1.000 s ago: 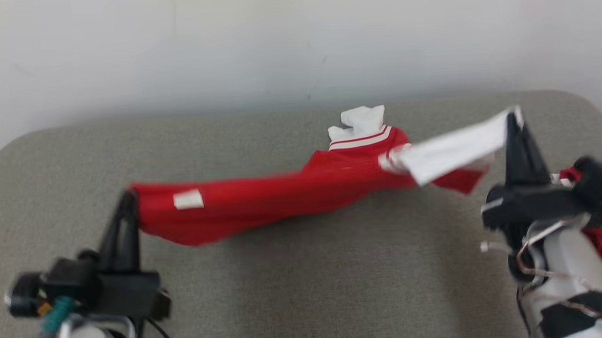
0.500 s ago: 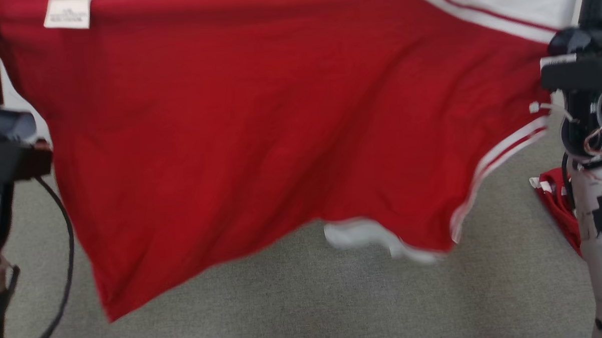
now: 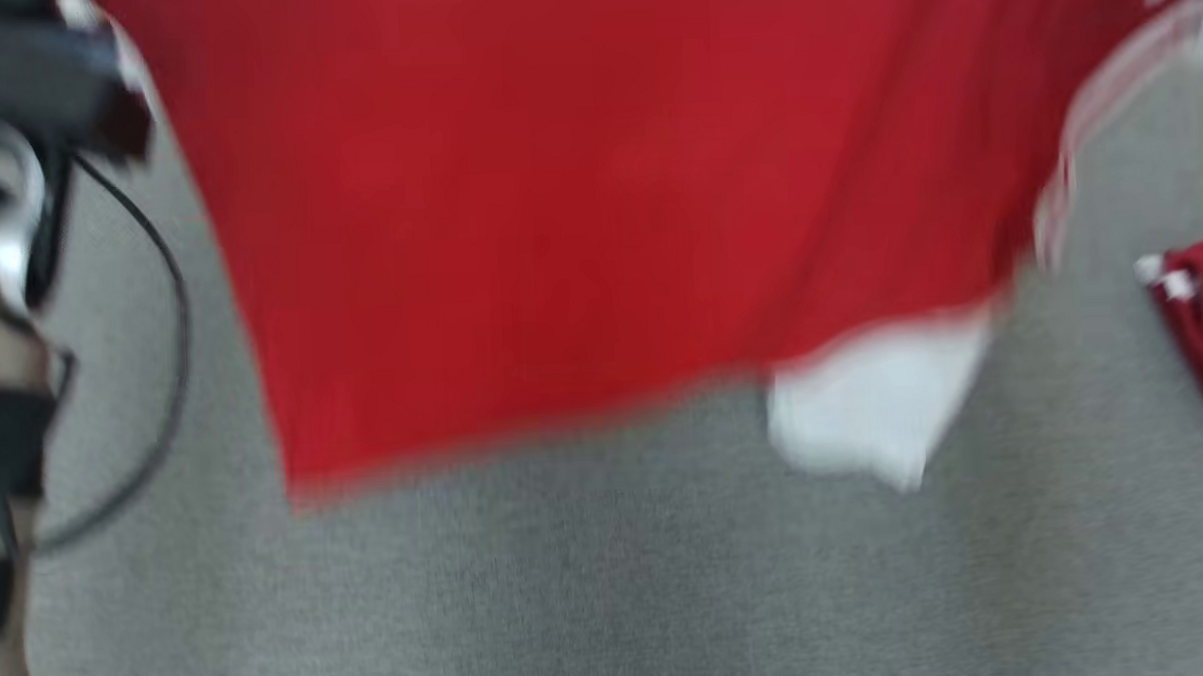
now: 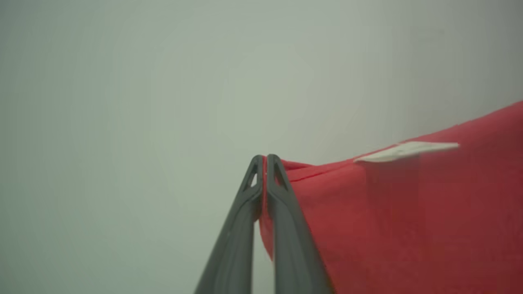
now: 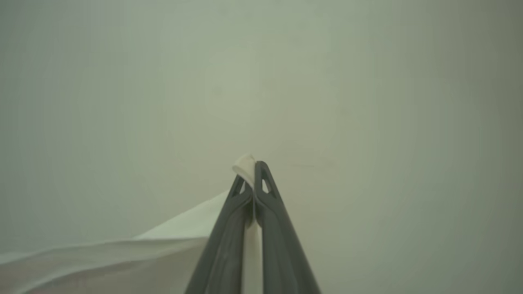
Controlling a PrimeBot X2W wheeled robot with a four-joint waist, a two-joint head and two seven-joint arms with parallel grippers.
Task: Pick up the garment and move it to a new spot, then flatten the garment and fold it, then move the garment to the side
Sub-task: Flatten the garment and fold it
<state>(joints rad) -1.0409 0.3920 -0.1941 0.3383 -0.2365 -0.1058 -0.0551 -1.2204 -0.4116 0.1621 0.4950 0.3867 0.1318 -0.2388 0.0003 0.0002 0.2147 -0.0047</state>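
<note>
The garment point(image 3: 578, 229), red with white striped trim and a white flap hanging at its lower right, is held up in the air and spread across the upper head view, blurred by motion. In the left wrist view my left gripper point(image 4: 264, 160) is shut on a red corner of the garment point(image 4: 408, 212), near a white label point(image 4: 404, 151). In the right wrist view my right gripper point(image 5: 253, 167) is shut on a white edge of the garment point(image 5: 175, 232). My left arm point(image 3: 18, 248) stands at the head view's left edge.
The grey fabric surface point(image 3: 610, 578) lies below the hanging cloth. Another red and white piece of cloth point(image 3: 1202, 327) lies at the right edge. A black cable point(image 3: 176, 323) loops beside my left arm. Both wrist views face a plain pale wall point(image 4: 163, 81).
The garment has been lifted off the surface and stretched wide between both grippers; it now hangs higher and fills the upper head view, swinging, its lower edge blurred.
</note>
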